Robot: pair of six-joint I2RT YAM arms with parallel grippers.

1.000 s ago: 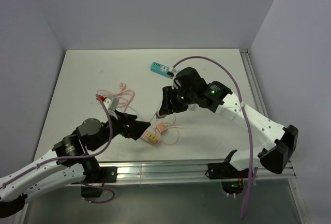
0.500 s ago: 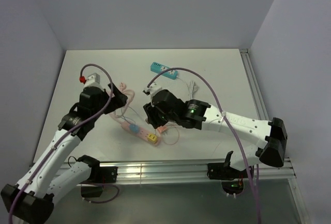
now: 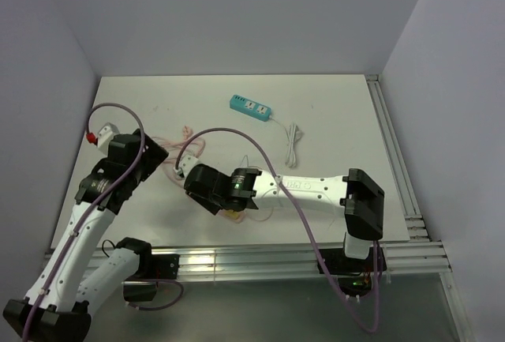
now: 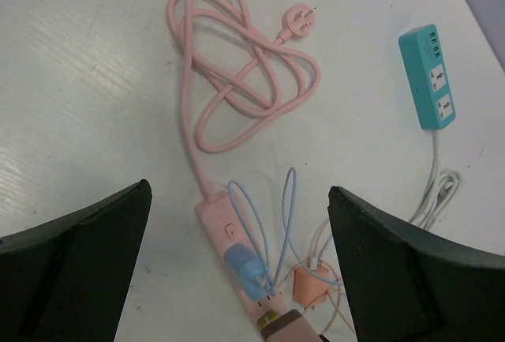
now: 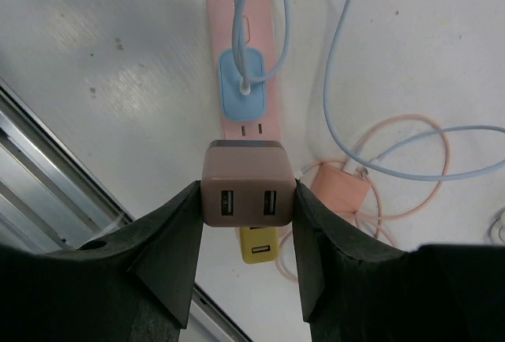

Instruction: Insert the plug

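1. Pink plastic power strip (image 5: 215,42) runs down mid-frame, with a blue plug (image 5: 243,85) seated in it.
2. Left gripper (image 4: 239,200): jaws spread wide, holding nothing.
3. Right gripper (image 5: 246,200): jaws clamped on the brown two-port charger block (image 5: 246,188), over the strip just below the blue plug.
4. The left wrist view catches a teal rectangular power strip (image 4: 430,77) at upper right, outside the right wrist's frame.

In the right wrist view, the prongs of the brown adapter (image 5: 247,194) are hidden behind its own body, so contact with the pink power strip (image 5: 252,129) cannot be told. The yellow plug (image 5: 259,249) is half covered by the adapter. The strip's far end is just inside the top edge. From above, the strip is partly hidden under the right pincer (image 3: 213,200).
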